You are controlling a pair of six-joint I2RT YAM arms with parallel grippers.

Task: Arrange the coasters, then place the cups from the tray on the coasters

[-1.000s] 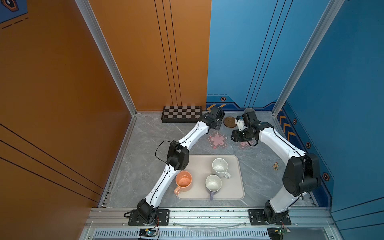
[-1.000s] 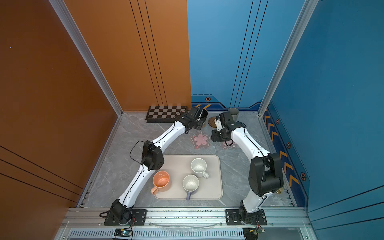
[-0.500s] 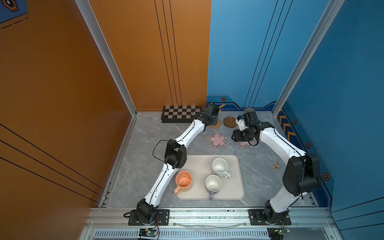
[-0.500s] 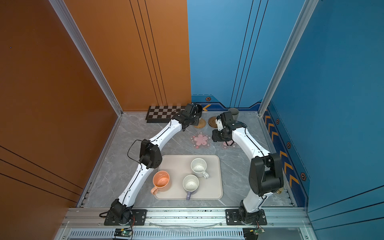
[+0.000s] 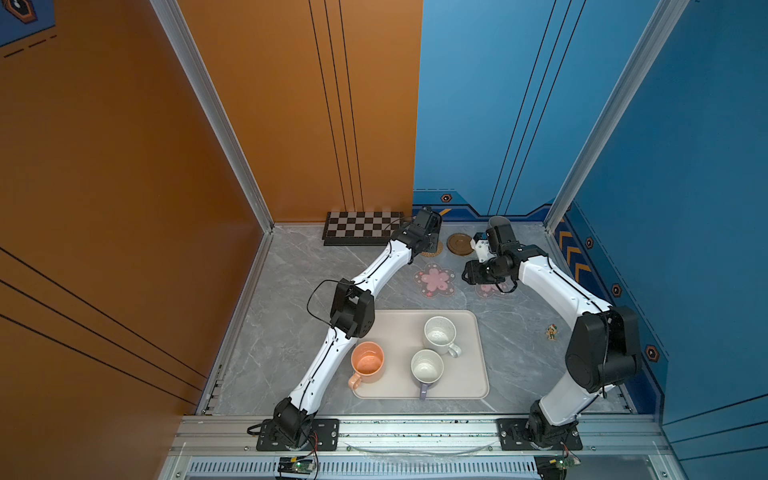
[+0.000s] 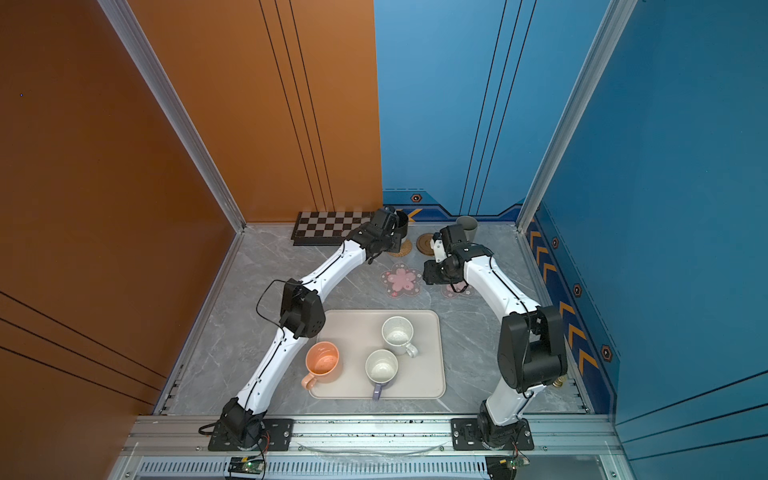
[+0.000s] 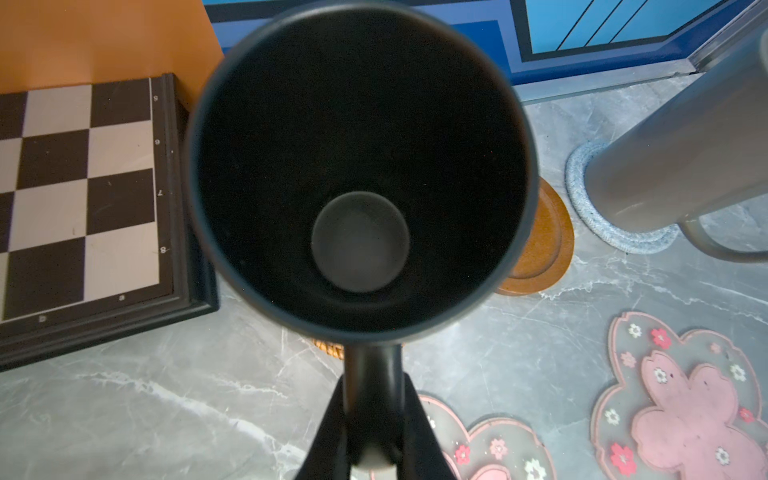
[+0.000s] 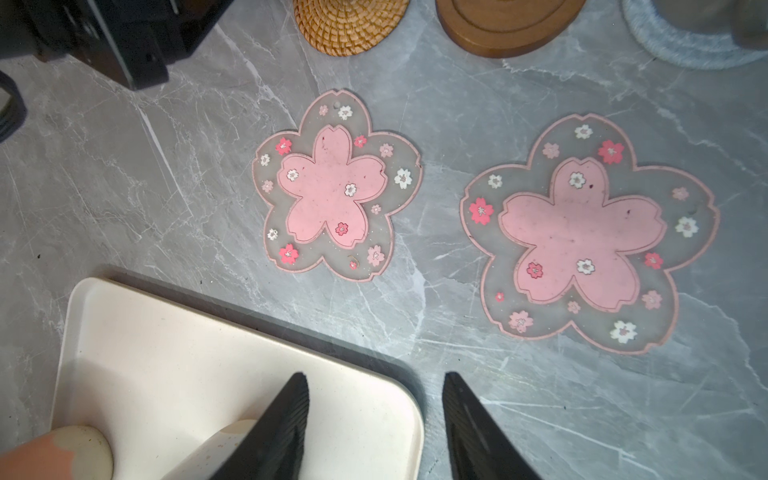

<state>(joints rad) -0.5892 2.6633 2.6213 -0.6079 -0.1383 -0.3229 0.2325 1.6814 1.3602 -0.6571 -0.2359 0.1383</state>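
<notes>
Orange and blue walls close in our grey marble surface (image 5: 286,332). Largest on it is the cream tray (image 5: 399,324) near the front, carrying the peach-orange mug (image 5: 367,362), the white speckled mug (image 5: 439,334) and the lavender mug (image 5: 427,366). Against the back wall lies the chessboard (image 5: 357,226).

Just beside it, our left gripper (image 7: 372,424) has its fingers (image 7: 328,436) clamped on the handle of the black mug (image 7: 357,166). That mug is over the rattan coaster (image 6: 403,248); we cannot tell whether they touch. The tall grey mug (image 7: 685,158) stands on the grey-blue woven coaster (image 7: 623,241).

Our right gripper (image 8: 374,415) hangs by the tray's far corner, its fingers (image 8: 282,424) apart and empty. The wooden coaster (image 5: 460,244) lies uncovered between the two round woven ones. In front of that row, one pink blossom coaster (image 8: 336,187) lies beside another blossom coaster (image 8: 590,232).
</notes>
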